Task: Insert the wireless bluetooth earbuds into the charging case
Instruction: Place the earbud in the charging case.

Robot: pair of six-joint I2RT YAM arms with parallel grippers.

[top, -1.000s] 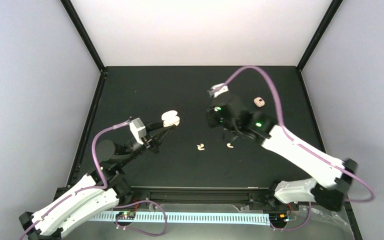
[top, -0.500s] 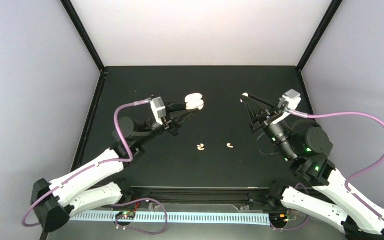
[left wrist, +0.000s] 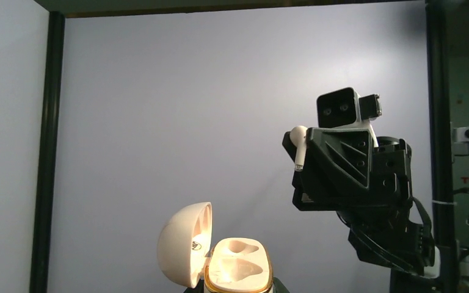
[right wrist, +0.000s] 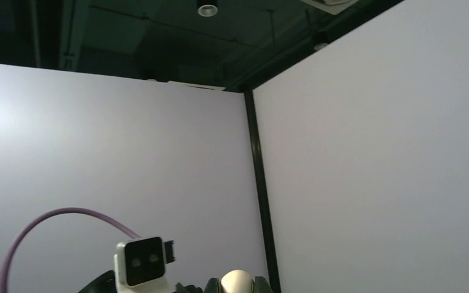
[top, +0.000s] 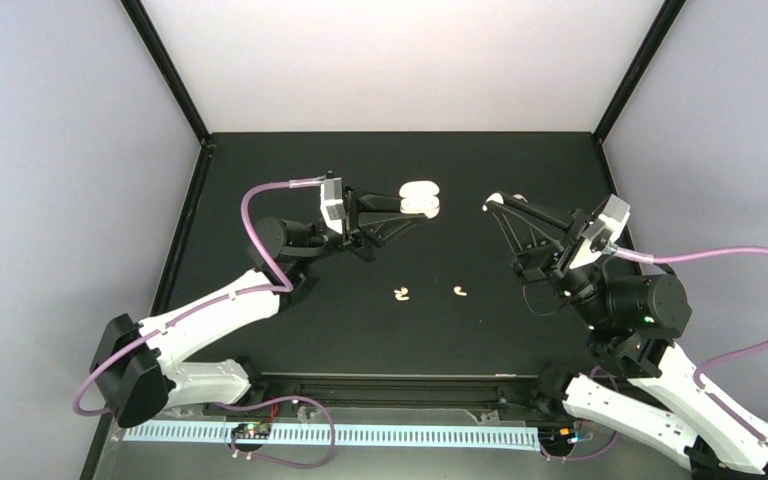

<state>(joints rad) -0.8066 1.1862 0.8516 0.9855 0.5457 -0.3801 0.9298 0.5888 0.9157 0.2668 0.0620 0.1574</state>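
Note:
My left gripper (top: 408,205) is shut on the cream charging case (top: 421,197) and holds it above the table with its lid open. In the left wrist view the case (left wrist: 239,268) shows two empty sockets, with the lid (left wrist: 183,243) swung to the left. My right gripper (top: 491,204) faces it from the right, shut on one earbud (top: 486,200). That earbud also shows in the left wrist view (left wrist: 298,141) and in the right wrist view (right wrist: 237,282). Three more earbuds (top: 401,295) (top: 460,292) lie on the black table.
The table (top: 290,170) is a black mat with grey walls on three sides and black corner posts (top: 165,70). A small pale object (top: 517,197) peeks out behind my right gripper. The left wrist camera (right wrist: 143,262) shows in the right wrist view.
My left gripper has carried the open case right and farther back. My right arm has swung round from the middle to the right and now points its gripper, holding the earbud, at the case.

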